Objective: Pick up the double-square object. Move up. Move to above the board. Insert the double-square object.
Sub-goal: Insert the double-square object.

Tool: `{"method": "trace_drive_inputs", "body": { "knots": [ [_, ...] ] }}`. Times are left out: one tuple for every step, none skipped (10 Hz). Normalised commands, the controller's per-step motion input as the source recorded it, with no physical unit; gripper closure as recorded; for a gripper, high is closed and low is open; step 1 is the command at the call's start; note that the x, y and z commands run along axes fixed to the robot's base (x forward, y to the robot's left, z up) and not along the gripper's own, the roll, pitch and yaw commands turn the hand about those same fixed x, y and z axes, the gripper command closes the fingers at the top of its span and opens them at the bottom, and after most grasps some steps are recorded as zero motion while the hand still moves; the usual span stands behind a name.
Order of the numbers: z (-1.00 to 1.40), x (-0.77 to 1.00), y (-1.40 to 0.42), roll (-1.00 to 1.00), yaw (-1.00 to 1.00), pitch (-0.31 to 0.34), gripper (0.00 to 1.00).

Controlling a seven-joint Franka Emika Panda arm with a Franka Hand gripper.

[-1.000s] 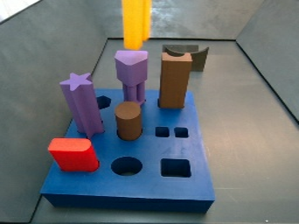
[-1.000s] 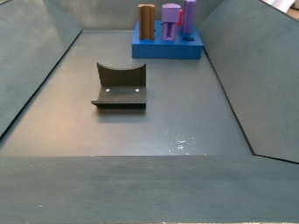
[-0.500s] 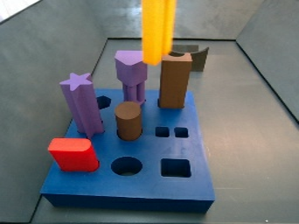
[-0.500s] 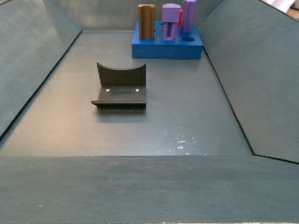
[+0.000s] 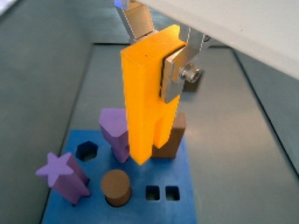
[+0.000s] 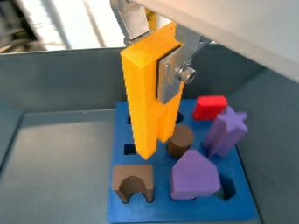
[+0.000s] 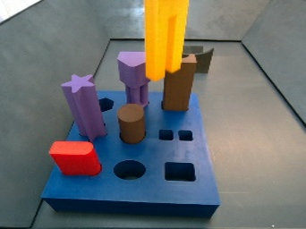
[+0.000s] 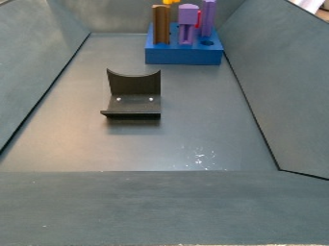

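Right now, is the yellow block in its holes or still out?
Out. The yellow block hangs above the blue board, gripper clamped; two small square holes show empty.

The gripper (image 5: 173,59), above the board (image 7: 107,183), has open room over two small square holes (image 7: 174,136); brown block (image 7: 178,82) and purple pegs (image 7: 82,107) crowd behind.

The gripper (image 5: 158,63) hangs upright, fingers (image 5: 176,74) clamped on the double-square object (image 5: 149,101).

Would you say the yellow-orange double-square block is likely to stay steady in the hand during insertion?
Probably: the double-square object looks rigid, and the hand clamps its flat faces near the top. Being tall and gripped high, it might swing slightly if its legs catch the board. Its smooth surface may slip.
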Motion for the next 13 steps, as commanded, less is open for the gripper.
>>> {"method": "trace_drive_inputs", "body": {
  "knots": [
    [-0.48,0.05,0.0,0.01,-1.0,-0.051,1.0],
    [-0.39,0.44,-0.02,0.01,-0.7,-0.011,1.0],
    [-0.39,0.4,-0.01,0.01,-0.74,-0.011,1.0],
    [-0.39,0.42,-0.02,0.01,-0.71,-0.007,1.0],
    [-0.37,0.43,-0.03,0.0,-0.7,0.0,1.0],
    [-0.22,0.31,-0.07,0.0,-0.76,0.0,1.0],
    [-0.18,0.0,-0.09,0.0,-0.94,0.047,1.0],
    [-0.21,0.0,-0.07,0.0,-0.97,0.02,1.0],
    [-0.2,0.01,-0.08,0.0,-0.96,0.021,1.0],
    [-0.24,0.0,-0.14,0.0,-0.86,0.089,1.0],
    [-0.28,0.33,-0.27,0.04,-0.51,0.094,1.0],
    [-0.26,0.67,-0.48,0.14,-0.06,0.139,1.0],
    [-0.1,0.63,-0.45,0.16,0.0,0.116,1.0]
  ]
}}
